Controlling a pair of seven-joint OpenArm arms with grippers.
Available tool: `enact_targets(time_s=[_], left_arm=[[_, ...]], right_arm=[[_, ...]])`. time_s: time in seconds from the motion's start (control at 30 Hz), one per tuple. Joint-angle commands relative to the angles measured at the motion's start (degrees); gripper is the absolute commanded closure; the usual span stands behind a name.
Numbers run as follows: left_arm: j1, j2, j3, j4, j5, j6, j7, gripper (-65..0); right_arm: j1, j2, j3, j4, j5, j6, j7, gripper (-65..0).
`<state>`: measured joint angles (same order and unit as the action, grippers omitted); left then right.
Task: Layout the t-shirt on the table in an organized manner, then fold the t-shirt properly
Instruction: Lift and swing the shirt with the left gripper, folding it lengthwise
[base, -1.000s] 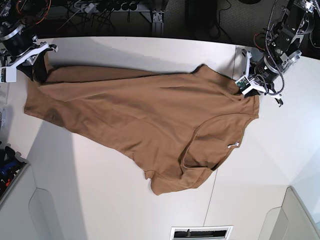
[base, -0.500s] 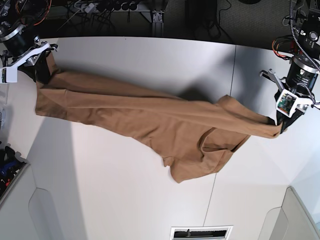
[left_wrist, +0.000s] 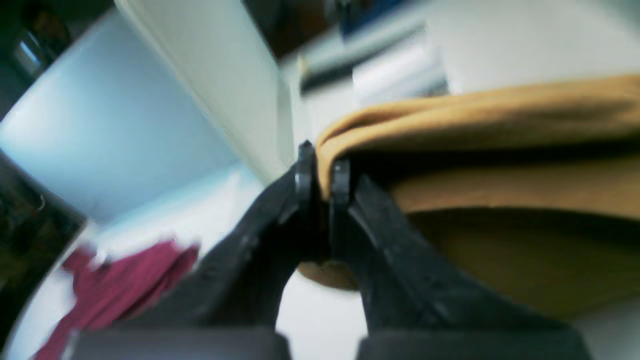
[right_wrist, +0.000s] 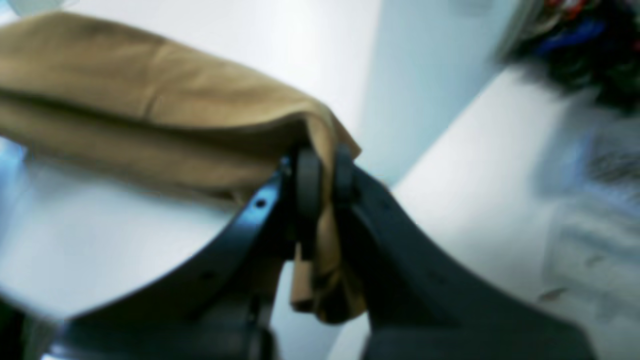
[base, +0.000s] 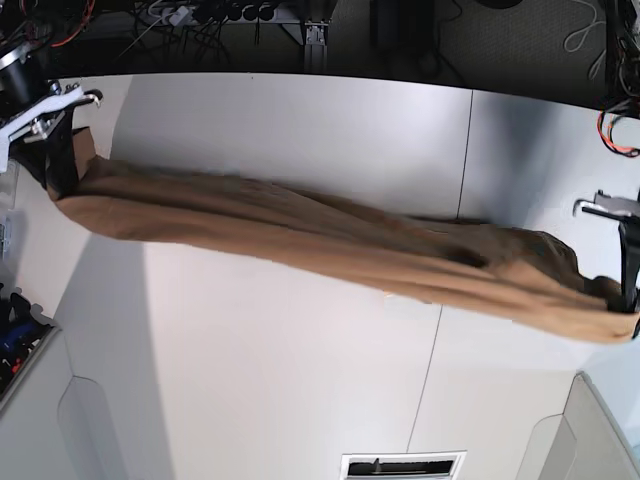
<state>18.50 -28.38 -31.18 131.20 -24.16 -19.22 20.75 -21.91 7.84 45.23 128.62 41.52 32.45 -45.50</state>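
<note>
T-shirt (base: 330, 245) stretched taut in a long tan band across the table (base: 250, 370), running from 10 o'clock down to 4 o'clock in base view. Bunched lengthwise into narrow folds, not spread flat; looks lifted off the surface, shadow cast on the white top behind it.

Right gripper (right_wrist: 322, 172) at 10 o'clock in base view, clamped on one end of the fabric; wrist view shows both black pads pinching a fold, a short tail of cloth hanging below the jaws.

Left gripper (left_wrist: 320, 172) at 4 o'clock near the table edge, likewise clenched on the other end; cloth edge wedged between the pads, rest draping off to 3 o'clock in wrist view.

Dark seam (base: 462, 150) between table panels passing under the shirt at right of centre.

Red cloth (left_wrist: 115, 290) visible low at 8 o'clock in left wrist view, blurred, apart from the shirt.

Both wrist views motion-blurred; background detail unreadable.
</note>
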Motion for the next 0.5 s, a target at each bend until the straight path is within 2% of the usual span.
enact_targets(time_s=[0.0, 0.17, 0.27, 0.37, 0.47], left_arm=[[-3.10, -1.55, 1.79, -1.42, 0.11, 0.92, -0.83, 0.0], [-17.81, -2.73, 18.16, -15.72, 3.87, 1.01, -2.82, 0.0], [-29.11, -2.36, 28.61, -27.96, 7.32, 3.30, -5.60, 0.0], [-40.11, 0.02, 36.96, -40.17, 11.93, 6.21, -5.99, 0.0], [-48.39, 2.89, 42.75, -51.52, 14.97, 6.16, -7.21, 0.0]], right_arm=[[1.84, 0.72, 0.50, -0.26, -1.18, -1.25, 2.05, 0.0], [9.86, 1.03, 0.50, -10.36, -5.01, -1.38, 2.89, 0.0], [16.11, 1.14, 0.50, -17.79, -7.06, -1.38, 4.39, 0.0], [21.57, 2.62, 0.50, -25.18, -9.73, -1.40, 5.70, 0.0], [26.18, 4.15, 0.50, -31.47, -11.21, -1.40, 6.05, 0.0]])
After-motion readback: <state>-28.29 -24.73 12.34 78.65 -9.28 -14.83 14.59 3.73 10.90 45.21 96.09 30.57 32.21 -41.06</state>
